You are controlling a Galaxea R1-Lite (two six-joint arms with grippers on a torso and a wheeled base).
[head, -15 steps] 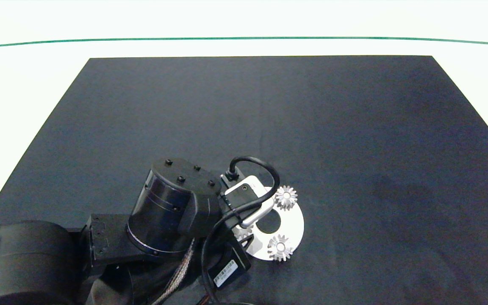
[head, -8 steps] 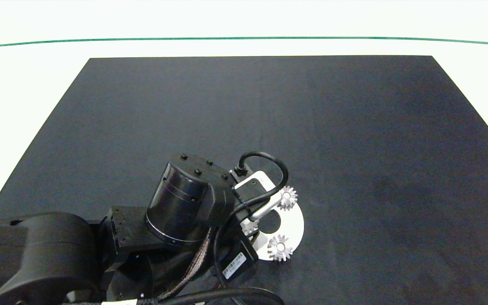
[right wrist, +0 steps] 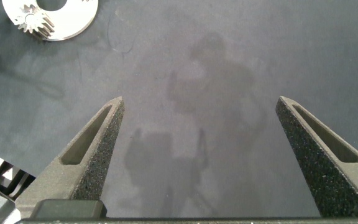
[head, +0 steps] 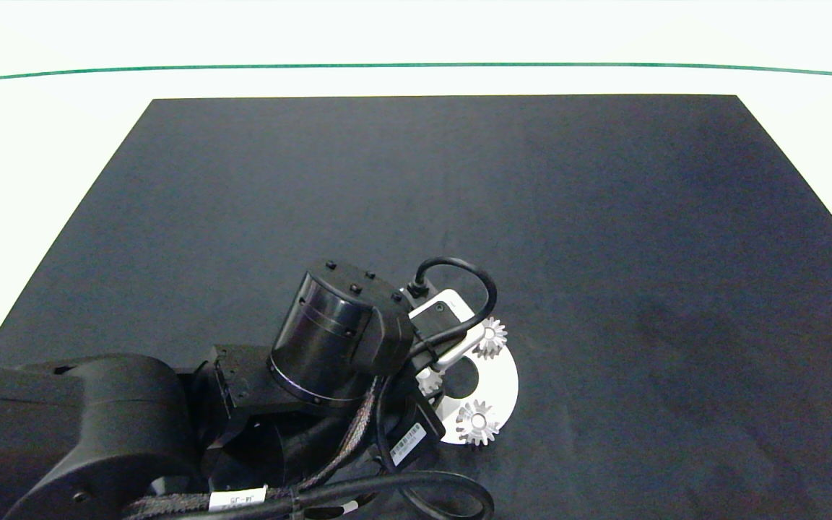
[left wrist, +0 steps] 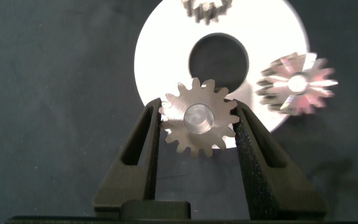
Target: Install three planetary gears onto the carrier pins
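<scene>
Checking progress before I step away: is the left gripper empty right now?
No, the left gripper holds a gear between its fingers over the white disc.

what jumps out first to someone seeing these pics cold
First the left end effector, its fingers closed on a small silver gear over the near-left part of the white disc. Next, the two other gears already sit on the disc's far and near-right parts. The right end effector hangs open over bare black mat, off to the side.
</scene>
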